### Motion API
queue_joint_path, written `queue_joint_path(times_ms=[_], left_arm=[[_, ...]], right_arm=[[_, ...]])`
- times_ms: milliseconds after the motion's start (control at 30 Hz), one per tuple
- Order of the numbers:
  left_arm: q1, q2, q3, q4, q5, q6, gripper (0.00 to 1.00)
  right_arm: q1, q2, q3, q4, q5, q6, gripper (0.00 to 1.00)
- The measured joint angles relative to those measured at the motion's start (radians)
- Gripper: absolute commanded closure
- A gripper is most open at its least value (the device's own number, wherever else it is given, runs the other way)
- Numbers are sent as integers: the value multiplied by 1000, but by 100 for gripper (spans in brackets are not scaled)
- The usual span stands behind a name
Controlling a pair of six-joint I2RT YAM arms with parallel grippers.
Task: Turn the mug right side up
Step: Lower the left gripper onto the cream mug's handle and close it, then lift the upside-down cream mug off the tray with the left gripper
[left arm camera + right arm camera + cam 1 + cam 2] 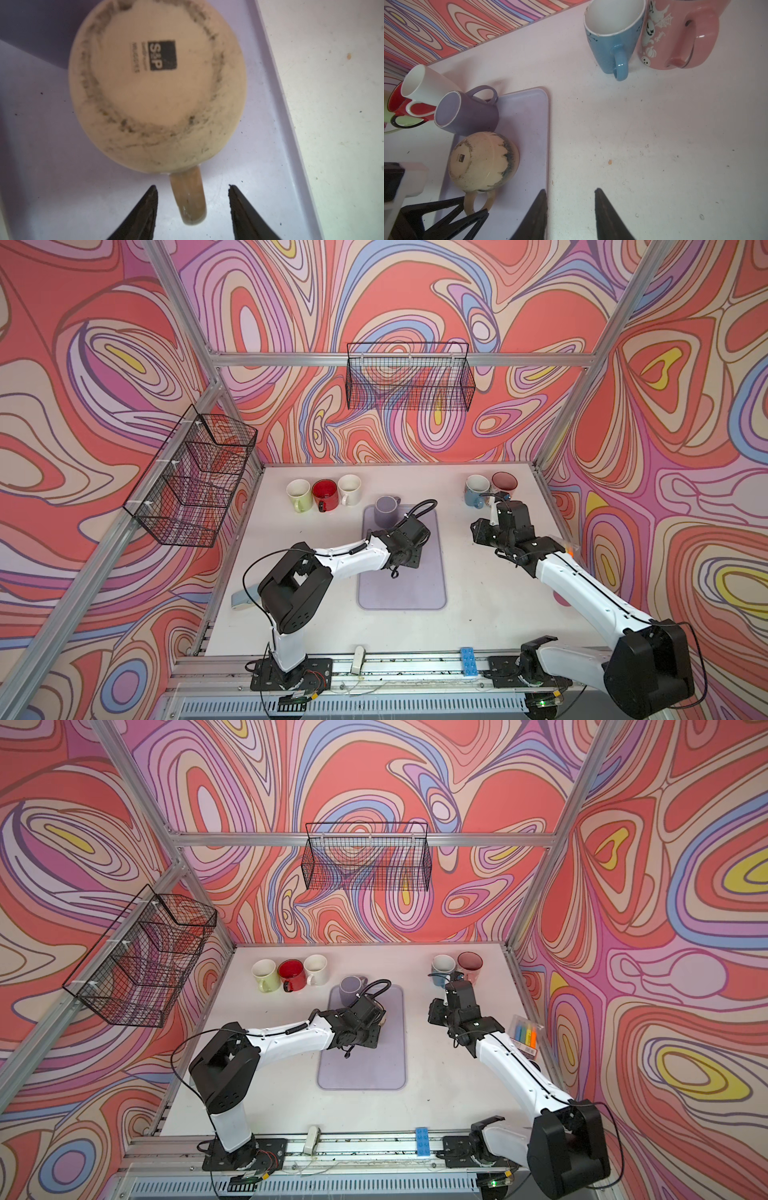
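Resting inverted, rounded scuffed ceramic mug (158,87)

walls (415,290): swirled red-pink-lilac | frame (316,359): aluminium | wire baskets (409,377): two, wall-hung | table (478,614): white

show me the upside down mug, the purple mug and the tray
upside-down mug (158,83), left wrist view, on its upturned base
purple mug (477,114), right wrist view, on its side wall
tray (527,128), right wrist view, on a bare patch of its floor
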Motion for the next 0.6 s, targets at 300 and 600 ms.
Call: queue_joint_path(times_ms=[300, 600], left_arm=[[0, 14, 0, 11, 4, 0, 70], [0, 27, 0, 15, 10, 0, 74]], right_arm=[[-5, 0, -21, 9, 2, 1, 61], [-7, 0, -38, 13, 3, 4, 61]])
